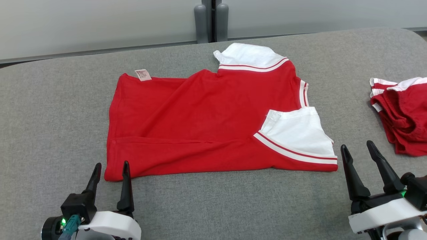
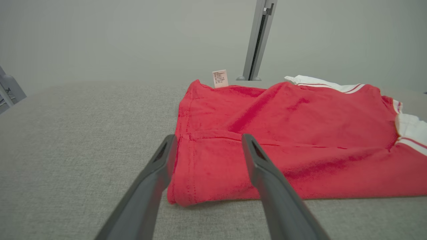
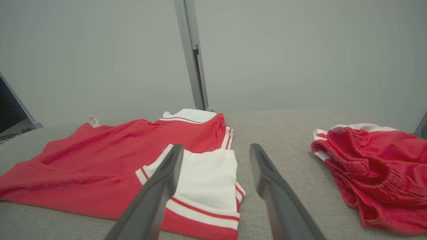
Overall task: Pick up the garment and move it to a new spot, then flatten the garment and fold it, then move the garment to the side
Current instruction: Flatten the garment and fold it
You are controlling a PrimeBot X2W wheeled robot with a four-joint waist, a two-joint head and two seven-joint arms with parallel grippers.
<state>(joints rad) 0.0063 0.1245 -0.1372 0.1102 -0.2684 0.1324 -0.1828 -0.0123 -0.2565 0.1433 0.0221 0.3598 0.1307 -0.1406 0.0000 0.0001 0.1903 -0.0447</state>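
Lying half-folded, garment [image 1: 200, 116]; red pile [image 1: 405, 116] cut off rightward; left fingers [image 1: 126, 190], right fingers [image 1: 353, 176] wide, empty.

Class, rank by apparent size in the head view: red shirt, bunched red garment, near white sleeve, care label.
1. red shirt
2. bunched red garment and near white sleeve: look alike; the garment is cut off by the frame
3. care label
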